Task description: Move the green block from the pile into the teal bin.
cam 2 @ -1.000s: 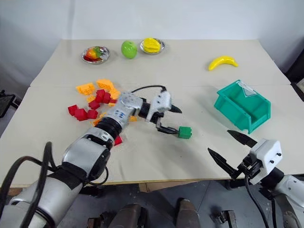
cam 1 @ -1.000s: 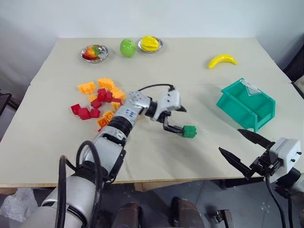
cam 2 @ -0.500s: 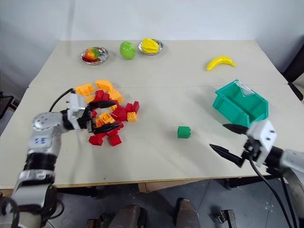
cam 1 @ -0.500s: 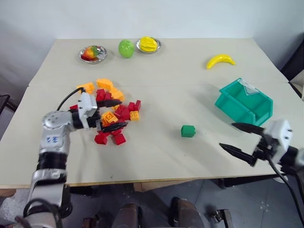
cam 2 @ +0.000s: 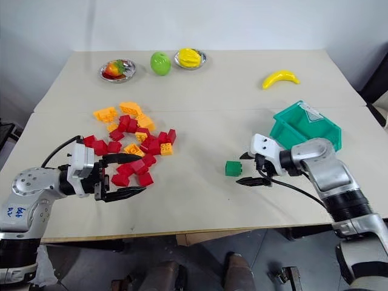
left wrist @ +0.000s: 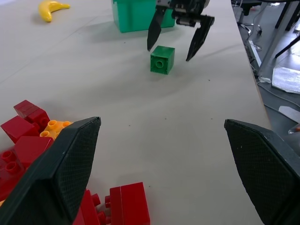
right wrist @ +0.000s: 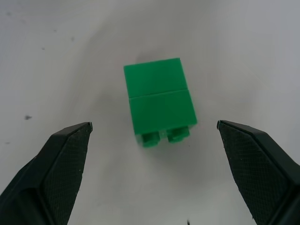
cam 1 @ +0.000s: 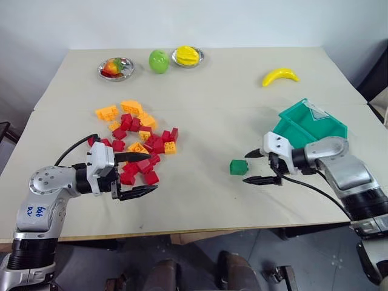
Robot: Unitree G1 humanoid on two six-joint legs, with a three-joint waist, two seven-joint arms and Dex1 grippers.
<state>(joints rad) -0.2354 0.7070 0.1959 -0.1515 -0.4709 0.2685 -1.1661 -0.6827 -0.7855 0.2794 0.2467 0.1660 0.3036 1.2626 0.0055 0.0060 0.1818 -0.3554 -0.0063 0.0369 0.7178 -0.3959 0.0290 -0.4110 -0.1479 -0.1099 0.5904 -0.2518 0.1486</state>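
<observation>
The green block (cam 1: 239, 167) lies on its side on the bare table, between the pile (cam 1: 136, 136) of red, orange and yellow bricks and the teal bin (cam 1: 332, 128). My right gripper (cam 1: 247, 168) is open just beside the block on the bin side, its fingertips either side of the block's near edge without touching it. In the right wrist view the block (right wrist: 159, 101) sits ahead, between the spread fingers. At the pile's front edge my left gripper (cam 1: 153, 172) is open and holds nothing.
A banana (cam 1: 280, 76) lies at the back right. A green apple-like fruit (cam 1: 158, 61) stands between two metal bowls (cam 1: 117, 68), (cam 1: 187, 56) of fruit at the back. The table's front edge runs close under both arms.
The left gripper drew back to the left from the green block, leaving it on the table, and now sits by the pile. The right gripper came in from the front right up to the block.
</observation>
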